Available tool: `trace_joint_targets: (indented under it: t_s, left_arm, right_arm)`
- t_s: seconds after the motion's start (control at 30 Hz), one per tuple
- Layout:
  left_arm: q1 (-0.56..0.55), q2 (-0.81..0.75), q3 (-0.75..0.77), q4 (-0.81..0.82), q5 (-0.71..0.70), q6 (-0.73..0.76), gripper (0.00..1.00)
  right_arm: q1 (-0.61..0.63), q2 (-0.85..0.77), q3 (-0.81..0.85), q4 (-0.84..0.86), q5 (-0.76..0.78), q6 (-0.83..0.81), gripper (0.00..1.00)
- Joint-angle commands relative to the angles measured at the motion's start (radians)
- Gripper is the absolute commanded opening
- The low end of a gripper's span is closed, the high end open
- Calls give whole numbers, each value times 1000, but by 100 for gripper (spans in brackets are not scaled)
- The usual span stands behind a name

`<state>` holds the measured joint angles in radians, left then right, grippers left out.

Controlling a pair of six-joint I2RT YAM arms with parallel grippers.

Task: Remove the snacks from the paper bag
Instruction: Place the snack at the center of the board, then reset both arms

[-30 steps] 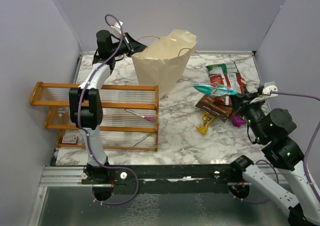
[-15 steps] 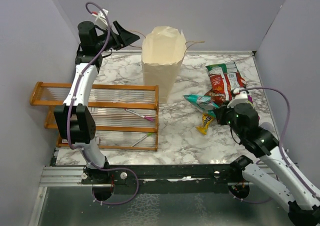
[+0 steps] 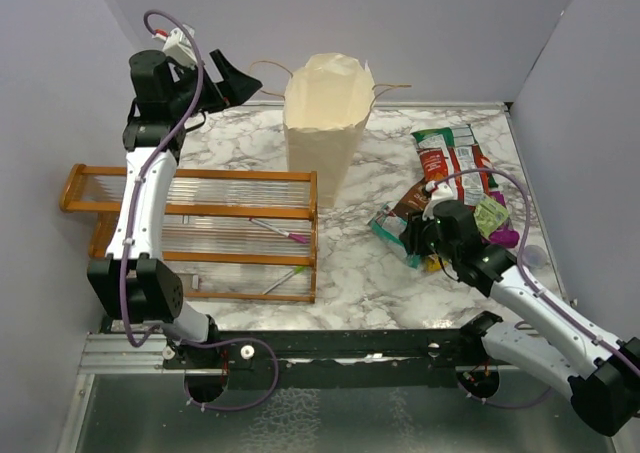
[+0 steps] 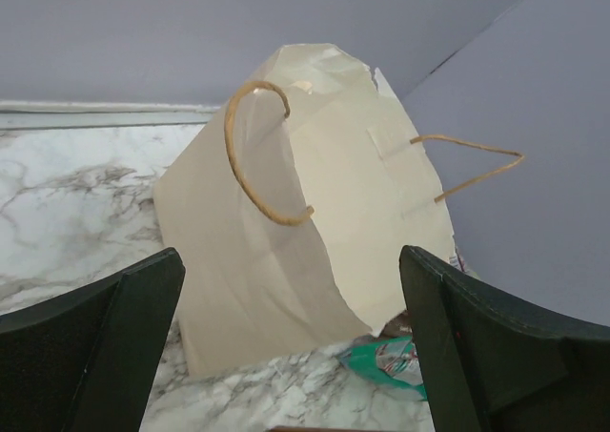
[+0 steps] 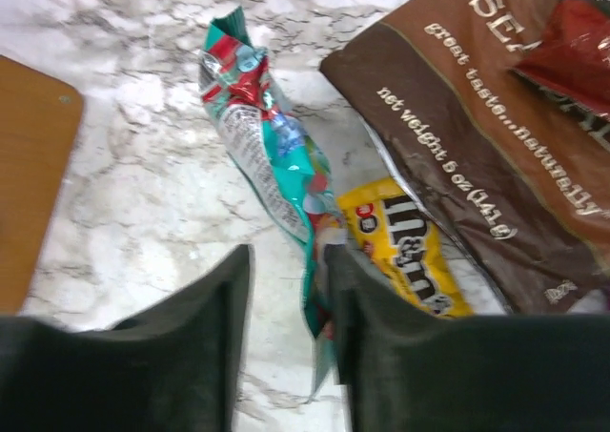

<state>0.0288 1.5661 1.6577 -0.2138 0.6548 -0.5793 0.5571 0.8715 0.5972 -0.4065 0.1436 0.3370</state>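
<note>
Teal packet [image 5: 262,155] lowered onto table [image 5: 133,203] | yellow M&M's packet [image 5: 405,251] beside | left gripper [image 4: 286,270] wide | right gripper [image 5: 288,260] slightly parted

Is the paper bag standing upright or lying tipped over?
Upright: the paper bag stands tall on its base, with its handles at the top.

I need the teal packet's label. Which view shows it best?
Right wrist view: the teal packet lies close up, print visible. The top view shows it small, partly covered by the right gripper. The left wrist view catches only a teal scrap past the paper bag, probably it.
</note>
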Motion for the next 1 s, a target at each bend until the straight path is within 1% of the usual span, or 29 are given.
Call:
trace_joint_targets:
  t_s: [0.0,0.03,0.1,0.13,0.17,0.2,0.33,0.4,0.53,0.6,0.8,0.97]
  left_arm:
    - [10,-170,-62,-112,-114,123,99]
    - [9,-200,-73,-121,-121,131,99]
    - [9,-258,-89,-140,-130,142,99]
    - [10,-285,-94,-146,-132,145,99]
    - [10,-320,-97,-149,-134,146,99]
    - [10,-345,-97,-154,-135,149,99]
    - [10,-425,-81,-167,-150,145,99]
    - [9,-464,-73,-167,-161,138,99]
    - [10,-531,-52,-166,-177,145,99]
    - [10,-564,-36,-183,-196,168,99]
    - [10,-648,17,-277,-302,283,99]
    - [-8,-692,60,-348,-390,366,99]
  right_arm:
    - [1,-27,26,43,-93,-21,50]
    - [1,-41,39,30,-90,-16,54]
    - [1,-79,75,0,-78,-11,71]
    - [1,-104,93,-11,-70,-9,82]
    - [1,-129,115,-22,-54,-5,97]
    - [1,-157,136,-28,-26,-4,100]
    - [1,-276,256,-38,117,40,99]
    - [1,-345,318,-26,128,27,99]
    - [1,-420,391,91,123,-64,99]
    - [1,-419,441,109,145,-85,99]
    - [1,-363,666,53,177,-155,99]
    - [2,-354,715,88,193,-219,99]
